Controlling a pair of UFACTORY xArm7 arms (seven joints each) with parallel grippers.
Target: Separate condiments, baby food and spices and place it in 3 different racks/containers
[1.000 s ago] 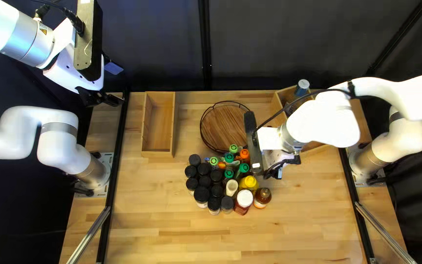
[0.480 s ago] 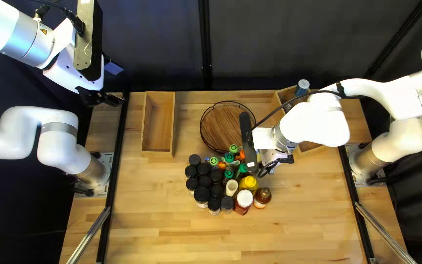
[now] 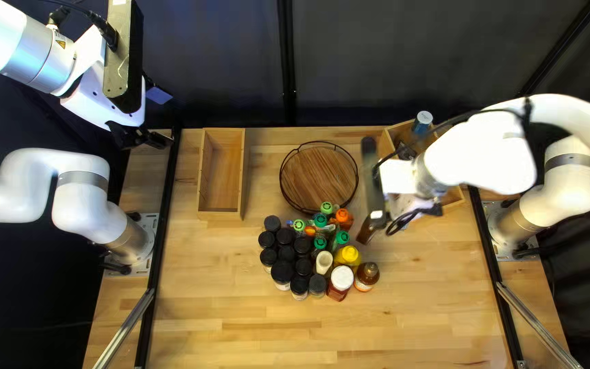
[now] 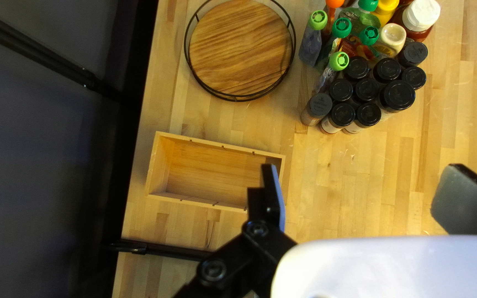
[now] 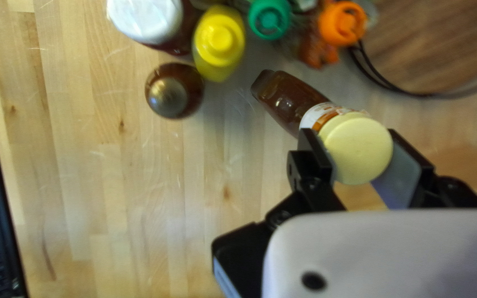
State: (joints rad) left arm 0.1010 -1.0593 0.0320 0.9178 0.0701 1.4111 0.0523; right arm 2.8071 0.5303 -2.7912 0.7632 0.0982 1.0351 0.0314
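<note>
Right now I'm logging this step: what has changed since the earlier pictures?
My right gripper moved rightward in the top left view; a brown bottle, unseen there before, now shows in its grip. My left arm, the round tray and the left wooden box stayed put.

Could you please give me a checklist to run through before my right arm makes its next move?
- Right gripper shut on the brown bottle with the cream round cap: ok, both fingers touch it.
- That bottle apart from the yellow squeeze bottle: ok, wood shows between them.
- Enough room in the wooden box at the right of the top left view: cannot tell, the arm hides much of it.
- Left gripper away from the round black-lidded jars: ok.
- Those jars in a container: not ok, they stand on the table.
</note>
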